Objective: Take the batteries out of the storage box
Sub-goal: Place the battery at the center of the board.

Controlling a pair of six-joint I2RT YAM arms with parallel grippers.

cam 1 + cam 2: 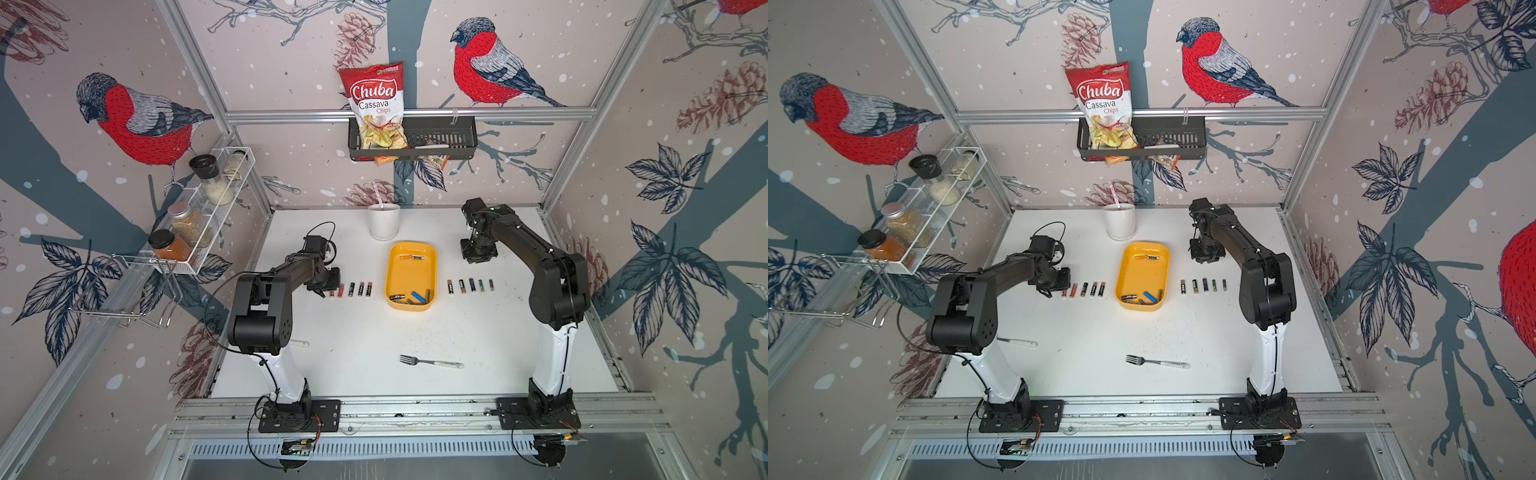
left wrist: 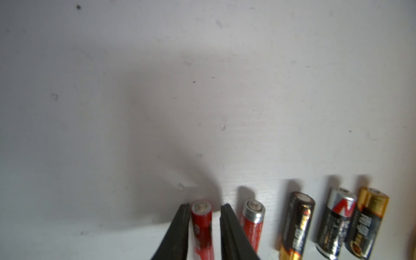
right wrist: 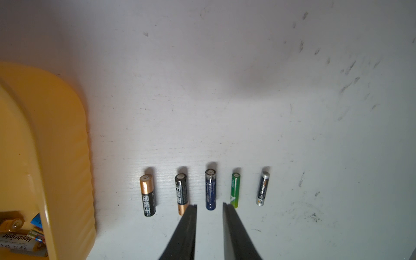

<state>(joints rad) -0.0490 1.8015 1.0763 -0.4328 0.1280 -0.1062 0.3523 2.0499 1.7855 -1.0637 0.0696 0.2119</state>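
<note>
Left wrist view — straddles red battery [image 2: 202,222] with left gripper [image 2: 205,206], fingers narrow, gap on one side; right wrist view — hangs right gripper [image 3: 209,204] narrowly parted, empty, near blue battery [image 3: 210,189].

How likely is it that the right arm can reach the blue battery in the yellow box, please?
Probably yes: the yellow box is open-topped, the blue battery lies uncovered at its near end, and the right gripper hangs empty beside the box.

Left arm [image 1: 291,268], right arm [image 1: 519,241]: black boxy links and joint housings, white lower segments. Black base plates [image 1: 328,415] are fixed by screws. Thin black cables [image 1: 248,432] are looped alongside. Fingers [image 2: 179,231] black, tapered.
</note>
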